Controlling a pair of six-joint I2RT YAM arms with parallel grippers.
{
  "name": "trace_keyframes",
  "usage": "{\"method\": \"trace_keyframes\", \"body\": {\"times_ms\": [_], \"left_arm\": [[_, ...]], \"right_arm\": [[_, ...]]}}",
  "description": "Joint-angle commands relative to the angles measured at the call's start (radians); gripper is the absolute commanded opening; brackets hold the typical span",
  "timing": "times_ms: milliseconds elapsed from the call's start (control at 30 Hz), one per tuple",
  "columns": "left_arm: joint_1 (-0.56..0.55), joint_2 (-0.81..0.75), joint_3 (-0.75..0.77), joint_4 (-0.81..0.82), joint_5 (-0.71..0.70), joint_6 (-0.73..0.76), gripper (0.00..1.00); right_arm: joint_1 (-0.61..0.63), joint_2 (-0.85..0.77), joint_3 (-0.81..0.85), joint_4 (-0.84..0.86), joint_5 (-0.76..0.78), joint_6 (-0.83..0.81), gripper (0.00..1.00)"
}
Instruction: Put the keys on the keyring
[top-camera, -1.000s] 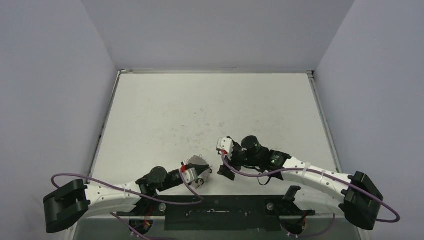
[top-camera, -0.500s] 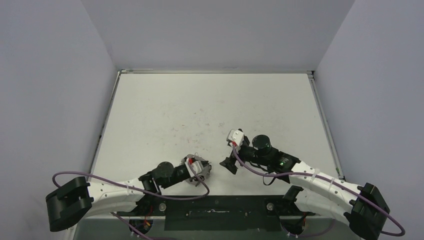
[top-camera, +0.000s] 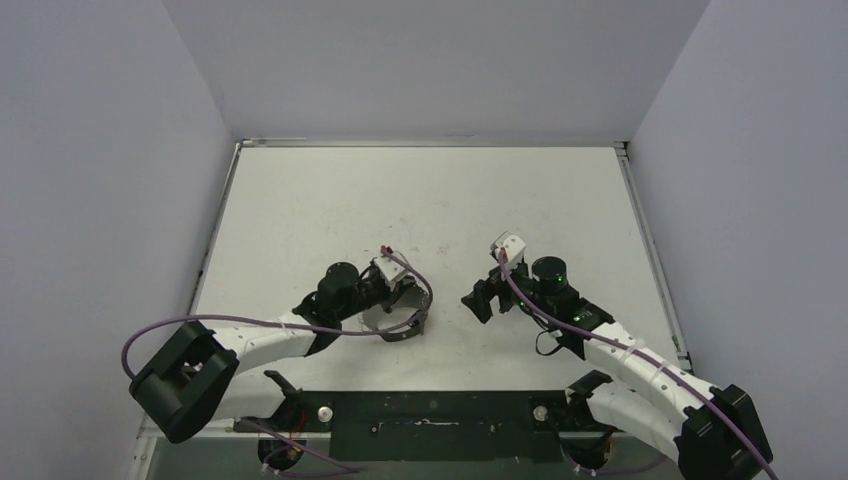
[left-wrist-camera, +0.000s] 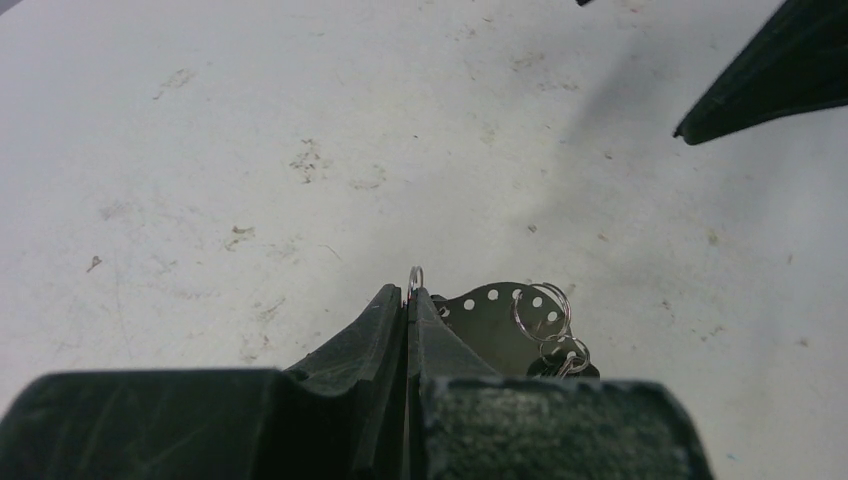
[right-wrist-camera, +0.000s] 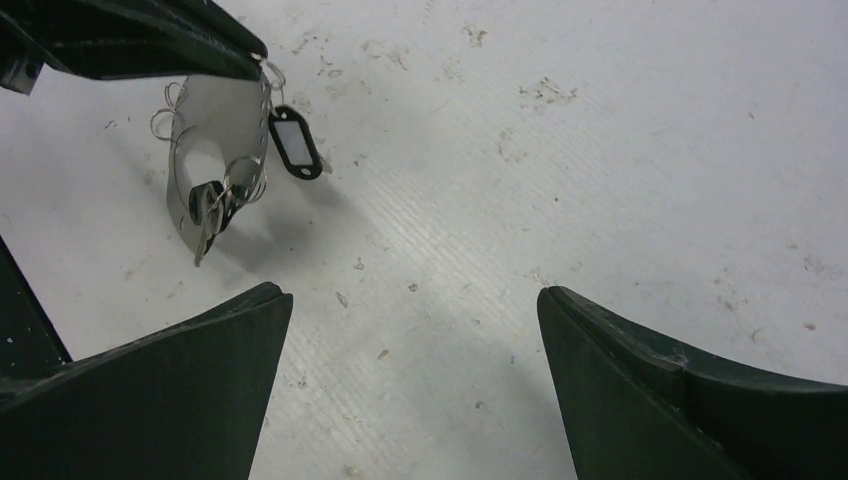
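My left gripper (left-wrist-camera: 408, 298) is shut on the thin edge of the keyring (left-wrist-camera: 500, 318), a silvery oval band with small holes and tiny silver rings (left-wrist-camera: 541, 310). In the right wrist view the keyring (right-wrist-camera: 215, 130) hangs from the left fingers (right-wrist-camera: 150, 45) just above the table. A small black oblong key tag dangles at its right side and a tiny silver key (right-wrist-camera: 205, 222) hangs at its lower end. My right gripper (right-wrist-camera: 412, 305) is open and empty, a short way to the right of the keyring. The top view shows the left gripper (top-camera: 408, 300) facing the right gripper (top-camera: 480, 298).
The white tabletop (top-camera: 420, 210) is scuffed and speckled. Grey walls stand on three sides. A purple cable (top-camera: 400, 330) loops beside the left wrist. The arm bases sit on a black strip (top-camera: 430, 412) at the near edge.
My left gripper has moved away from the near edge towards the table's middle, carrying the keyring. My right gripper has moved right and farther out, and now faces the left one.
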Motion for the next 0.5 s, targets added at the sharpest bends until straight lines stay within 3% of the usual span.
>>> {"method": "trace_keyframes", "body": {"times_ms": [0, 267, 367, 467], "left_arm": [[0.090, 0.066, 0.120, 0.016, 0.117, -0.056, 0.00], [0.222, 0.191, 0.234, 0.019, 0.154, -0.117, 0.02], [0.274, 0.221, 0.252, 0.048, 0.166, -0.158, 0.13], [0.331, 0.230, 0.246, 0.103, 0.179, -0.208, 0.32]], "right_arm": [[-0.066, -0.031, -0.021, 0.071, -0.055, 0.067, 1.00], [-0.128, -0.025, -0.028, 0.065, -0.064, 0.078, 1.00], [-0.139, -0.024, -0.027, 0.065, -0.062, 0.079, 1.00], [-0.150, -0.018, -0.022, 0.064, -0.053, 0.082, 1.00]]}}
